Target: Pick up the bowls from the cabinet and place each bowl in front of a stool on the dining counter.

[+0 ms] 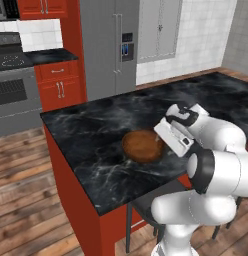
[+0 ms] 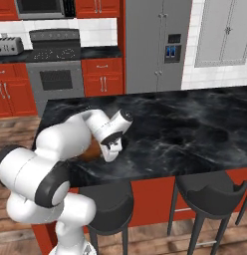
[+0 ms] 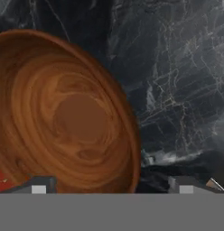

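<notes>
Near the worktop's (image 1: 91, 135) front edge, above a stool (image 2: 113, 209), one bowl (image 1: 142, 145) sits upright, mouth up; being round, it has no long axis. The hand (image 3: 111, 184) hovers over its rim, jaws wide, gripping nothing. That placement looks done; another stool (image 2: 210, 194) has no bowl before it.

A glossy brown wooden bowl (image 1: 142, 145) sits upright on the black marble dining counter (image 1: 96, 130).

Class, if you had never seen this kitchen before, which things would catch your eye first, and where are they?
A glossy brown wooden bowl sits on the black marble dining counter near its front edge. The white arm's claw stands open right over the bowl's rim. Dark grey stools line the counter's near side.
</notes>
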